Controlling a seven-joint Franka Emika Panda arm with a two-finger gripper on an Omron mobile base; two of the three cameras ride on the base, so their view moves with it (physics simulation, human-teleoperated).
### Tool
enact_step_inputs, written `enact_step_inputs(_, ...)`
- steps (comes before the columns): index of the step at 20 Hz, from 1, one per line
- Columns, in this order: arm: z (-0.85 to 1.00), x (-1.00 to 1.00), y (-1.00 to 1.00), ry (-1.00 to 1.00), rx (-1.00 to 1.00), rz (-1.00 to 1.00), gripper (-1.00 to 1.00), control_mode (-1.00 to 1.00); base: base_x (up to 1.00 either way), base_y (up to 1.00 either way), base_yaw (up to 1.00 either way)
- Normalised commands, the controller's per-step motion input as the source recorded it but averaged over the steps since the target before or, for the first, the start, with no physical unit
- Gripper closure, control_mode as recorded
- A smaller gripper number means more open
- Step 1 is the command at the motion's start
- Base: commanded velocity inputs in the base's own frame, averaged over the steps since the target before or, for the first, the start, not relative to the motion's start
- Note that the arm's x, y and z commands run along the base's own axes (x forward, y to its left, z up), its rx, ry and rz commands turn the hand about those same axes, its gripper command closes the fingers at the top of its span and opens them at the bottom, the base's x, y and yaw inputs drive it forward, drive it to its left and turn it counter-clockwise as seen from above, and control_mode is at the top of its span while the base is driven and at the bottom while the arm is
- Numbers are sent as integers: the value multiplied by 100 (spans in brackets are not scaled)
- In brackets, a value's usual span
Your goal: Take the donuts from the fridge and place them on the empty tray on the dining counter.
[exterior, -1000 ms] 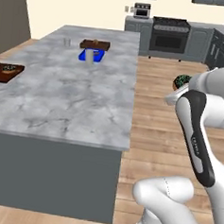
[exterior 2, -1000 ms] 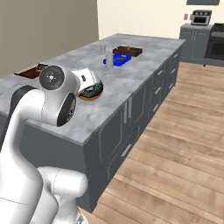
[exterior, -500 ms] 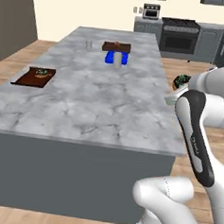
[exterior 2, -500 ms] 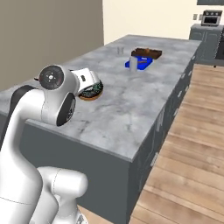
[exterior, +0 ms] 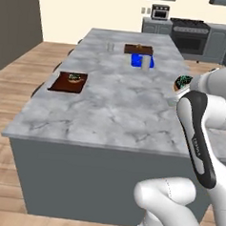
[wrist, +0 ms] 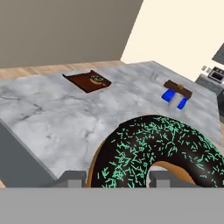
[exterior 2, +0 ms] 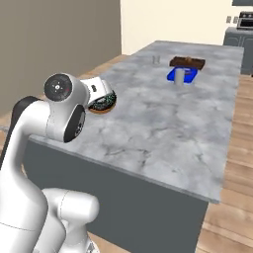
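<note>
My gripper [wrist: 118,177] is shut on a chocolate-iced donut [wrist: 153,148] with green sprinkles, held above the near right part of the dining counter [exterior: 115,110]. From the base, the held donut [exterior: 183,81] [exterior 2: 103,103] hangs just past my forearm, with the gripper [exterior 2: 100,98] around it. A dark reddish-brown tray [exterior: 67,82] [wrist: 86,82] lies near the counter's left edge. A second donut [exterior: 74,77] [wrist: 96,79] sits on its far part. The fridge is out of view.
A bright blue tray [exterior: 139,61] [exterior 2: 182,75] with a pale cup [exterior: 146,63] stands mid-counter, a brown board [exterior: 138,50] behind it and a small glass [exterior: 110,46] to its left. Stools [exterior: 39,88] line the counter's left side. A stove [exterior: 189,36] stands at the back.
The base has driven, so both base views have swung and the counter now lies more squarely ahead. The donut stays gripped and the arm holds its pose.
</note>
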Motion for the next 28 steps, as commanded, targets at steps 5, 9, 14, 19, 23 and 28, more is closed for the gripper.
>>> enact_step_inputs(5,0,0,0,0,0,0,100,100,0,100,-8)
enact_step_inputs(9,0,0,0,0,0,0,100,100,0,100,-8)
enact_step_inputs(14,0,0,0,0,0,0,100,100,0,100,-8)
enact_step_inputs(19,0,0,0,0,0,0,100,100,0,100,-7)
enact_step_inputs(23,0,0,0,0,0,0,100,100,0,100,-6)
enact_step_inputs(28,0,0,0,0,0,0,100,100,0,100,-14)
